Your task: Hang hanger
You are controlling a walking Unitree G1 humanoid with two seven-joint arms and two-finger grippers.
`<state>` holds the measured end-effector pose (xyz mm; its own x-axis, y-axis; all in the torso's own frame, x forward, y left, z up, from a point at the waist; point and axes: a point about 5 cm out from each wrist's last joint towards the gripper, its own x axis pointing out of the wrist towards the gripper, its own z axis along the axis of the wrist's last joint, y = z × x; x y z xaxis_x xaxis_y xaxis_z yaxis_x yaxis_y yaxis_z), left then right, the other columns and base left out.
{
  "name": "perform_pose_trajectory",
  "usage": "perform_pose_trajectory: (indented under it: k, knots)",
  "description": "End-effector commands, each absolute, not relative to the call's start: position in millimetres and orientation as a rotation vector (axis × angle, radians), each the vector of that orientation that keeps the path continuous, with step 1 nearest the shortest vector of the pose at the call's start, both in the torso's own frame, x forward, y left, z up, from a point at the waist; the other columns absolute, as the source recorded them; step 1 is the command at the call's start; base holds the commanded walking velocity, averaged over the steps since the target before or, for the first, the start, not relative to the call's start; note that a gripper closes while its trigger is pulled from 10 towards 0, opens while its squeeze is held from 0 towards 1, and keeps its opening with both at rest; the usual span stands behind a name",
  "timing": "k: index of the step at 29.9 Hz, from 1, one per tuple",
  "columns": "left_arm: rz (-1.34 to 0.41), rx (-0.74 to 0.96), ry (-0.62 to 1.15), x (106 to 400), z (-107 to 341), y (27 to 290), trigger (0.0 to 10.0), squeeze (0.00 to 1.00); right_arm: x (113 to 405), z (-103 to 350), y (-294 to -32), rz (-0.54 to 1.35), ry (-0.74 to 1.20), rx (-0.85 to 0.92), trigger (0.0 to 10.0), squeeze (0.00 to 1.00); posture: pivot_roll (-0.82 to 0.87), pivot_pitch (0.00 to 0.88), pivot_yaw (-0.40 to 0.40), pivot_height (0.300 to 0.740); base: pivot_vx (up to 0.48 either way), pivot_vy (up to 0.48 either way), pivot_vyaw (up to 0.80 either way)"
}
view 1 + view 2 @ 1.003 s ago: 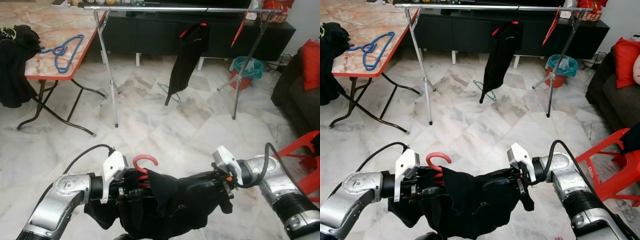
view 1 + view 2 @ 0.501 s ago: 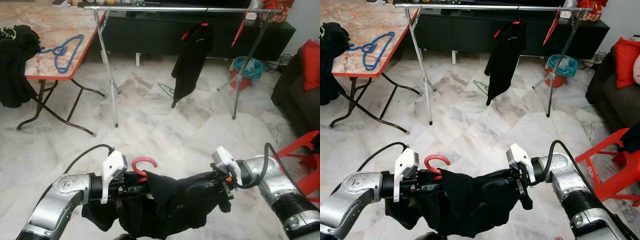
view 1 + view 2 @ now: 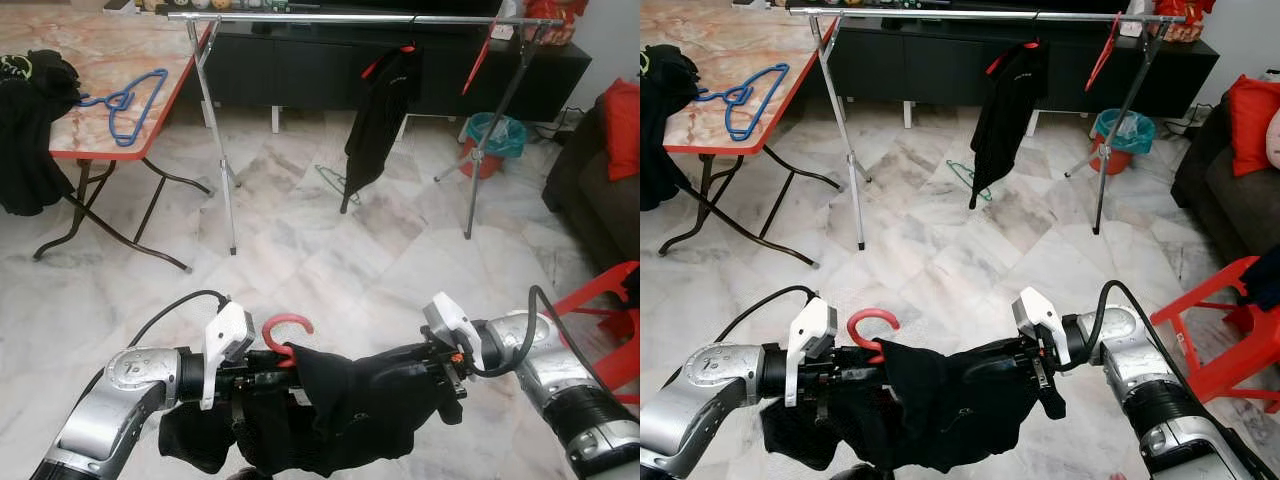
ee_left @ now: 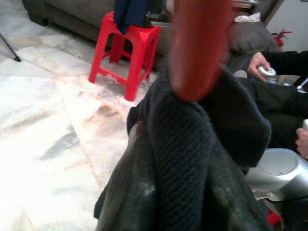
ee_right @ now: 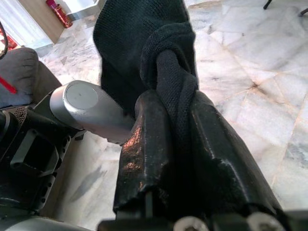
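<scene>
Both claws clamped on the load. Left claw [image 3: 268,372] grips the red hanger [image 3: 284,334] at its neck, hook sticking up. Right claw [image 3: 432,372] is closed on the black garment [image 3: 350,405] draped over the hanger, fabric pinched between its fingers [image 5: 159,139]. Hanger's long axis runs left-right between the claws, low in front of the chest. Clothes rail [image 3: 330,17] is well ahead and above, roughly parallel. One dark garment [image 3: 380,115] hangs there already. Left arm owns the hook, so it should lead.
</scene>
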<state>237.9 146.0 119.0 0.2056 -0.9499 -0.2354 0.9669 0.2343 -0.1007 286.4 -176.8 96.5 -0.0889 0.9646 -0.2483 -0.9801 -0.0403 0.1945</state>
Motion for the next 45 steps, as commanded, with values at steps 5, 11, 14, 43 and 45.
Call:
perform_pose_trajectory:
  k: [5, 11, 14, 43, 45]
  knots:
    - [-1.333, 0.070, 0.232, 239, 126, 143, 0.0, 0.00, 289, 103, -172, 1.641, 0.313, -0.049, 10.0, 1.00, 0.08, 0.079, -0.058, 0.740, 0.000, 0.000, 0.00]
    - [-1.319, 0.076, 0.234, 241, 125, 144, 0.0, 0.00, 290, 103, -172, 1.636, 0.308, -0.049, 10.0, 1.00, 0.08, 0.077, -0.059, 0.740, 0.000, 0.000, 0.00]
    - [-1.291, 0.090, 0.236, 244, 123, 146, 0.0, 0.00, 293, 105, -173, 1.622, 0.294, -0.050, 10.0, 1.00, 0.08, 0.076, -0.059, 0.740, 0.000, 0.000, 0.00]
    - [-0.443, 0.195, 0.123, 307, 105, 193, 10.0, 0.00, 338, 105, -190, 0.696, 0.013, 0.027, 10.0, 0.00, 0.05, 0.083, -0.028, 0.740, 0.000, 0.000, 0.00]
    - [-0.396, 0.183, 0.097, 309, 105, 193, 10.0, 0.00, 337, 98, -185, 0.635, 0.018, 0.045, 10.0, 0.00, 0.05, 0.083, -0.024, 0.740, 0.000, 0.000, 0.00]
